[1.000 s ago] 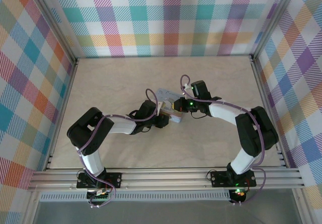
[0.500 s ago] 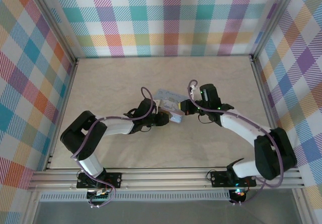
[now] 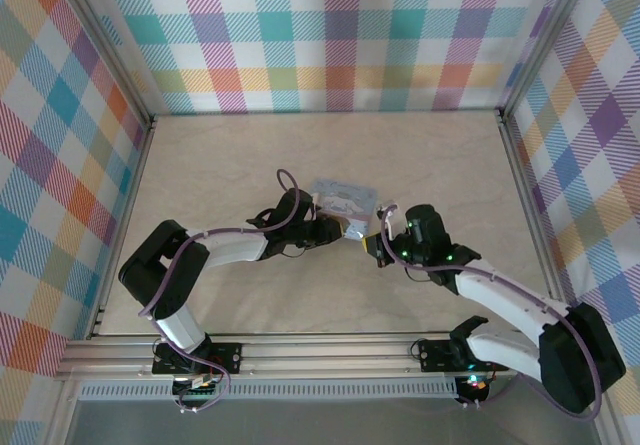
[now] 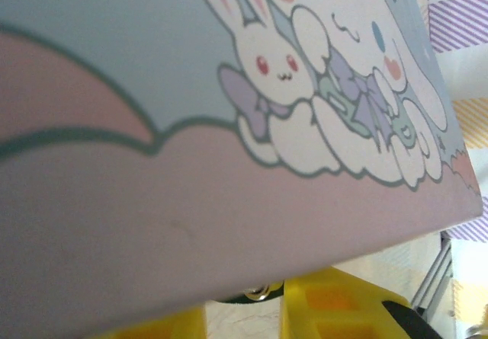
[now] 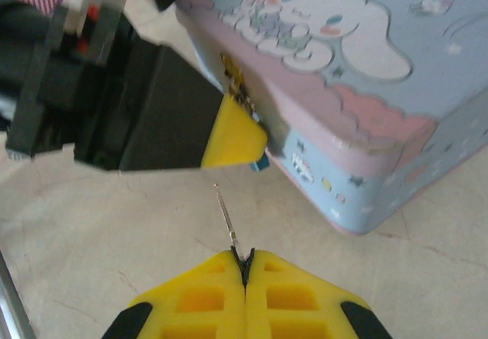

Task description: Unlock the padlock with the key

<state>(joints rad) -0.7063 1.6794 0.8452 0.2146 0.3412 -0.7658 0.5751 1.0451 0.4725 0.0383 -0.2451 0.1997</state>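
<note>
Right gripper (image 5: pixel 244 267) pinches the key (image 5: pixel 226 219), tip short of the padlock (image 5: pixel 260 164) beside the tin (image 5: pixel 358 87); left gripper (image 4: pixel 244 316) narrow-jawed, hold unclear. Line up straight, ease in.

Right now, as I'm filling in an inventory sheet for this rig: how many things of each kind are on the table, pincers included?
Pincers: 2 (left pincer, right pincer)
Tin: 1 (pale blue tin with cartoon animals)
Key: 1 (thin key pinched in the right pincer)
Padlock: 1 (apparently the small blue padlock at the tin's near edge)
Total: 5
</note>
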